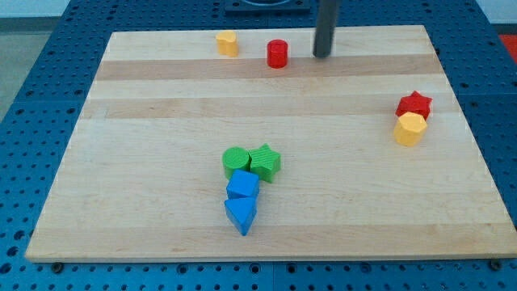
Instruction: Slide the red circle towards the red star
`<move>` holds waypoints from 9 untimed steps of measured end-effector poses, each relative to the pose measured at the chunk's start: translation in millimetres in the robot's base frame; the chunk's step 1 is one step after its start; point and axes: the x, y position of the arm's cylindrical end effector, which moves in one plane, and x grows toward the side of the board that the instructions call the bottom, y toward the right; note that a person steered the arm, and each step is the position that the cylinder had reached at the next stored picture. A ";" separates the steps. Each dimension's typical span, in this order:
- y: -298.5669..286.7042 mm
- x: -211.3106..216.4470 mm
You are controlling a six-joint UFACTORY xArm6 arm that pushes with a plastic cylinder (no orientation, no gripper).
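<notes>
The red circle (277, 53) stands near the view's top, a little right of centre. The red star (414, 104) sits at the view's right, touching a yellow hexagon (409, 128) just below it. My tip (323, 56) is the lower end of the dark rod, on the board just right of the red circle, with a small gap between them. The star lies far to the right and lower than both.
A yellow block (227, 43) sits left of the red circle near the top edge. A cluster in the lower centre holds a green circle (235, 161), a green star (265, 162), a blue block (242, 186) and a blue triangle (241, 215). The wooden board (121, 162) lies on a blue pegboard.
</notes>
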 end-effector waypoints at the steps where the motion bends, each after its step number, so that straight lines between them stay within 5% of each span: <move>1: -70.3 -40.6; 2: -115.4 -35.5; 9: -6.0 71.5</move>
